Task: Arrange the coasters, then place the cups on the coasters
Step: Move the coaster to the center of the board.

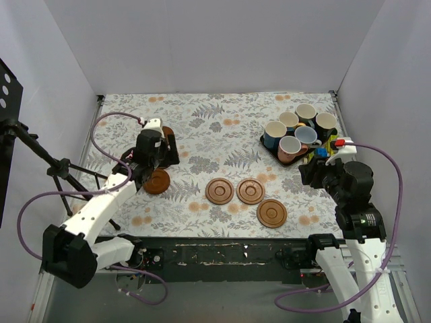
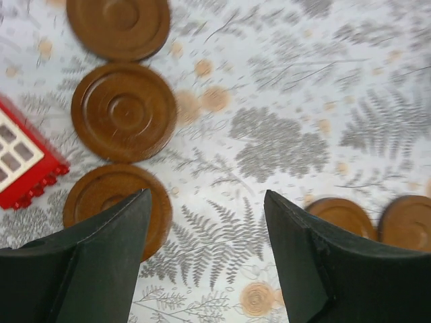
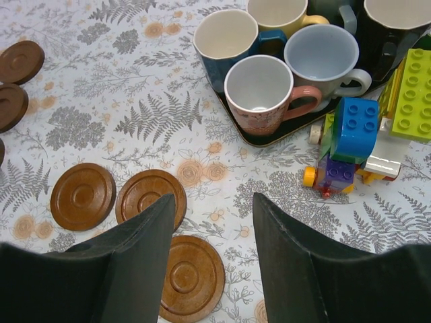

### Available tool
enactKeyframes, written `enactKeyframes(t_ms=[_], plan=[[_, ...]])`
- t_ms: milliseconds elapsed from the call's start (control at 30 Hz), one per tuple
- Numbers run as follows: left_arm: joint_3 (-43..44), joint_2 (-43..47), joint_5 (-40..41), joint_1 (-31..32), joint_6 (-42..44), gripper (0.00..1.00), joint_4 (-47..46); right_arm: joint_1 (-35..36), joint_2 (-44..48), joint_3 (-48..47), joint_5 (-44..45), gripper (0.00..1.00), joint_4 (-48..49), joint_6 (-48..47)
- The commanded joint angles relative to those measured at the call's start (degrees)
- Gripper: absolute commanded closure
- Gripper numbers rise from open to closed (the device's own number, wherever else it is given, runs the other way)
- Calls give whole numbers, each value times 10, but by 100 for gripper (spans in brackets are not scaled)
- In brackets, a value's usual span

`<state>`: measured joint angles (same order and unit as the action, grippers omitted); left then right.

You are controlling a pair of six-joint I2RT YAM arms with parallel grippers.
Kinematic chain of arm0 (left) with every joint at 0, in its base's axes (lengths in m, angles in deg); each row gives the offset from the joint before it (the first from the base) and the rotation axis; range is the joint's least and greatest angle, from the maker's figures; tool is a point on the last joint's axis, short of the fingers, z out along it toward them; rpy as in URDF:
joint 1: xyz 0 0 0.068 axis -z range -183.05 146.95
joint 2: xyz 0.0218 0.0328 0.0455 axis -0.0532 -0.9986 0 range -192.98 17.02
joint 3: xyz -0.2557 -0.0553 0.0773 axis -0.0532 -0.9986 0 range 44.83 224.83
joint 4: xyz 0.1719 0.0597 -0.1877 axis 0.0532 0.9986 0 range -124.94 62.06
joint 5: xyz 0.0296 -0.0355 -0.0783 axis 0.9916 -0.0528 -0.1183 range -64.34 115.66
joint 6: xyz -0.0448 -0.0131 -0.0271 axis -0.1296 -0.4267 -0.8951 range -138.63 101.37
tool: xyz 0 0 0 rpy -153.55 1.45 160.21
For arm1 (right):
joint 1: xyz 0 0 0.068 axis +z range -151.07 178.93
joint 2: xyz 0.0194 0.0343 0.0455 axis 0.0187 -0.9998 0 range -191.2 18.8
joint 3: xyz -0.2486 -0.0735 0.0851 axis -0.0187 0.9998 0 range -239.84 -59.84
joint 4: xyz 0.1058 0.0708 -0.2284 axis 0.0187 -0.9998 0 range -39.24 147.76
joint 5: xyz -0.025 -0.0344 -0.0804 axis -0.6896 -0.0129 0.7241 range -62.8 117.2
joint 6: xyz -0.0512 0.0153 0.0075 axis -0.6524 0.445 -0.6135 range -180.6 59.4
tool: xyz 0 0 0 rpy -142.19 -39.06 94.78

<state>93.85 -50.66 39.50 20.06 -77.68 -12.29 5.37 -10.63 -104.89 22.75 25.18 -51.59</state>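
Three coasters (image 2: 124, 111) lie in a column at the left of the left wrist view, the nearest one (image 2: 114, 202) partly behind my left finger. My left gripper (image 2: 209, 208) is open over bare cloth with nothing between its fingers; from above it (image 1: 156, 165) hovers by a coaster (image 1: 157, 182). Three more coasters (image 1: 250, 191) lie mid-table. The cups (image 1: 296, 131) stand bunched on a dark tray (image 1: 264, 142): dark blue (image 3: 229, 40), pink (image 3: 259, 91), light blue (image 3: 323, 57). My right gripper (image 3: 214, 208) is open and empty, above the cloth beside a coaster (image 3: 188, 277).
Colourful toy blocks (image 3: 363, 141) lie just right of the tray, close to my right gripper (image 1: 311, 171). A red and white toy piece (image 2: 20, 161) sits left of the coaster column. White walls enclose the floral cloth on three sides. A tripod stands in front of the left wall.
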Motion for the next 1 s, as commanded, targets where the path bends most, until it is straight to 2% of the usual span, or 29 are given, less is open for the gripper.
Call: enactKeyframes(t_ms=[0, 100, 233, 367, 500, 700, 967], plan=[[46, 46, -90, 24, 31, 32, 19, 0, 2, 12, 1, 42, 44, 12], [42, 28, -81, 93, 10, 32, 20, 0, -6, 16, -15, 42, 52, 21], [30, -58, -61, 203, 1, 32, 6, 0, -9, 19, -29, 41, 60, 28], [42, -140, -51, 257, -4, 31, -23, 0, -9, 7, -21, 41, 45, 18], [68, -184, -45, 269, -1, 27, -44, 0, -2, -2, -4, 41, 29, 9], [86, -222, -5, 271, 0, 27, -38, 1, 4, 4, -1, 40, 31, 10], [105, -287, 34, 271, 23, 36, -8, 0, 2, 4, -2, 41, 39, 10]])
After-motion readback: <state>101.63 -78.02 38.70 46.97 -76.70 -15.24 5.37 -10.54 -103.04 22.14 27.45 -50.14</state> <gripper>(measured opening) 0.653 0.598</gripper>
